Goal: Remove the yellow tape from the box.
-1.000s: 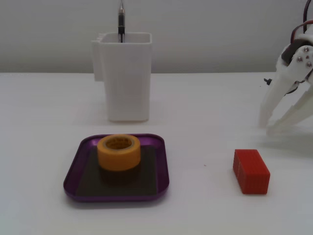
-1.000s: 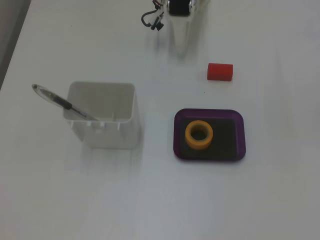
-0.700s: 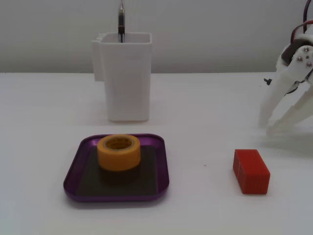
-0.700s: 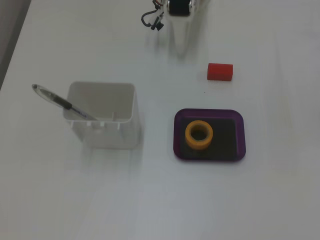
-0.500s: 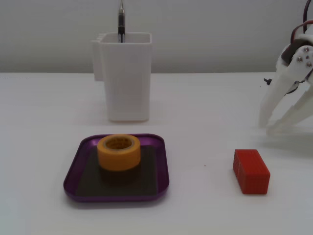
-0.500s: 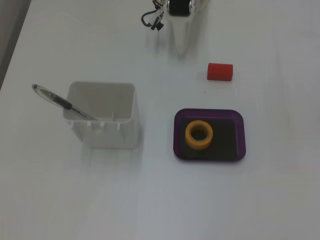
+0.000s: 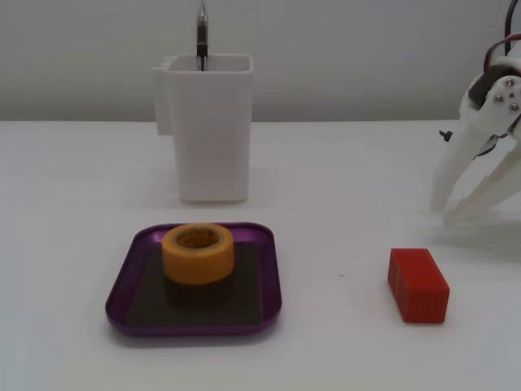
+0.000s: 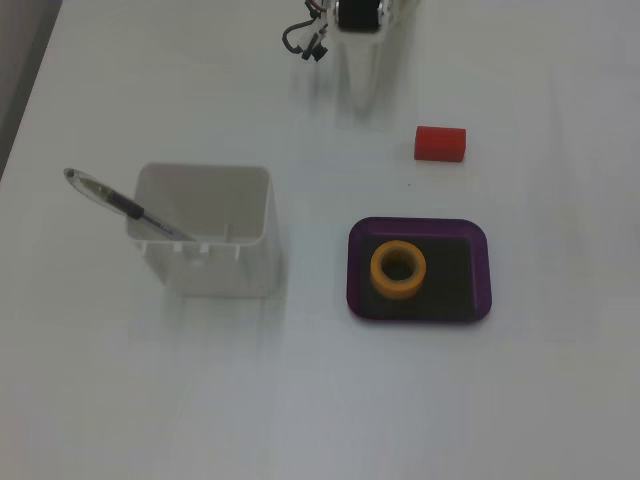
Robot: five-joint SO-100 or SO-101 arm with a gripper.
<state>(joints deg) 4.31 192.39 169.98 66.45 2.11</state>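
A yellow-orange tape roll (image 7: 198, 253) sat in a glossy purple tray (image 7: 122, 301) with a dark floor; beside the tray lay a red block (image 7: 418, 285), behind it a white container (image 7: 212, 126). The hand (image 7: 446, 210) and worktop (image 7: 342, 350) were white.

The gripper (image 7: 444, 210) rests tips-down on the table (jaws shut).
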